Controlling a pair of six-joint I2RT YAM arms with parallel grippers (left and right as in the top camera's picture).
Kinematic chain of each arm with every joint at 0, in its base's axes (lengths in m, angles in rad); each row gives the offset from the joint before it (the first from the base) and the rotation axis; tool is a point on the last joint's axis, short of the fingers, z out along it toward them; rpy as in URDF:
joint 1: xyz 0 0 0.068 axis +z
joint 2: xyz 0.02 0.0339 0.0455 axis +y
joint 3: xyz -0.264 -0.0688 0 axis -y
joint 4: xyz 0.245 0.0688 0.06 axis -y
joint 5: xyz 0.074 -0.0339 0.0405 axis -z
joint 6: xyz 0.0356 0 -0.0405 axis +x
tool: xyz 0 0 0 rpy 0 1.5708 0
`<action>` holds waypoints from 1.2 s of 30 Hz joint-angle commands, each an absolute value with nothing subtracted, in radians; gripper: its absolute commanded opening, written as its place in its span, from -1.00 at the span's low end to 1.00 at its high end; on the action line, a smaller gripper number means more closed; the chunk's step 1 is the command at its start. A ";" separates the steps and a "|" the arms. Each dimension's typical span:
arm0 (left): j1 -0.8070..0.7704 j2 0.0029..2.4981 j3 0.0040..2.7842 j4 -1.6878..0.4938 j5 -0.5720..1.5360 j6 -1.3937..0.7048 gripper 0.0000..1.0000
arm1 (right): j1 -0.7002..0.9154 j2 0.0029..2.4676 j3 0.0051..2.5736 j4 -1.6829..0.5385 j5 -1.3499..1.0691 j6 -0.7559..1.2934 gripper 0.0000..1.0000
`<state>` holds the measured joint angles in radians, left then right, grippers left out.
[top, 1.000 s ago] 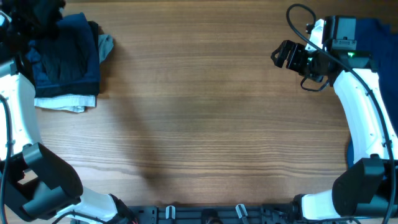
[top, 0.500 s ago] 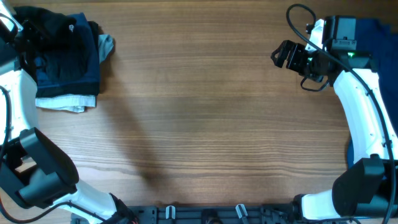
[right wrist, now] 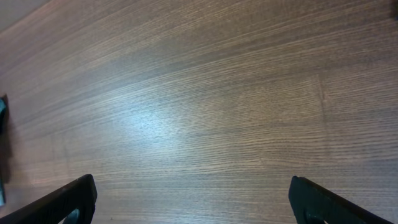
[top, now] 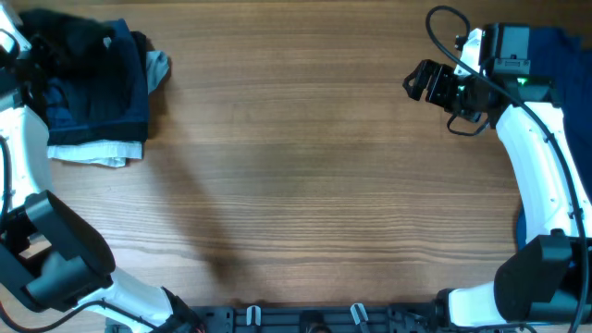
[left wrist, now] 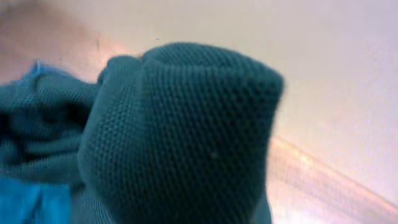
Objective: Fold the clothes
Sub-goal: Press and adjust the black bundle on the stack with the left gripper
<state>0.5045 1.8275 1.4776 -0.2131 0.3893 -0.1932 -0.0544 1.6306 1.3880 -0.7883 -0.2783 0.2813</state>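
A pile of folded clothes (top: 102,97) lies at the table's far left: dark blue pieces on top, a white one (top: 92,154) at the bottom, a grey bit (top: 159,67) poking out. A dark green knit garment (top: 72,31) is bunched on the pile's back corner. It fills the left wrist view (left wrist: 180,137) and hides the jaws. My left gripper (top: 20,44) is at that corner, shut on the garment. My right gripper (top: 422,81) hangs open and empty above bare wood (right wrist: 193,199) at the far right.
More blue cloth (top: 566,39) lies at the table's far right corner behind my right arm, with a strip of it along the right edge (top: 522,227). Wooden tabletop (top: 305,176) spans the middle. Black clips line the front edge.
My left gripper has shifted the dark garment slightly right and down onto the back of the pile, then a little back left. The right arm has not moved.
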 commanded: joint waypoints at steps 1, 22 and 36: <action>0.509 1.818 1.498 -0.299 0.410 -0.172 -0.92 | -0.053 1.642 1.393 -0.786 -0.258 0.263 0.99; 0.516 1.806 1.498 -0.559 0.293 -0.444 -0.11 | -0.053 1.642 1.393 -0.786 -0.258 0.262 0.99; 0.533 1.534 1.498 -0.520 0.293 -0.479 -0.54 | -0.053 1.642 1.393 -0.786 -0.258 0.262 0.99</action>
<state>0.5266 1.5620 1.4834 -0.5663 0.2966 -0.4812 -0.0540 1.6306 1.3880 -0.7879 -0.2783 0.2817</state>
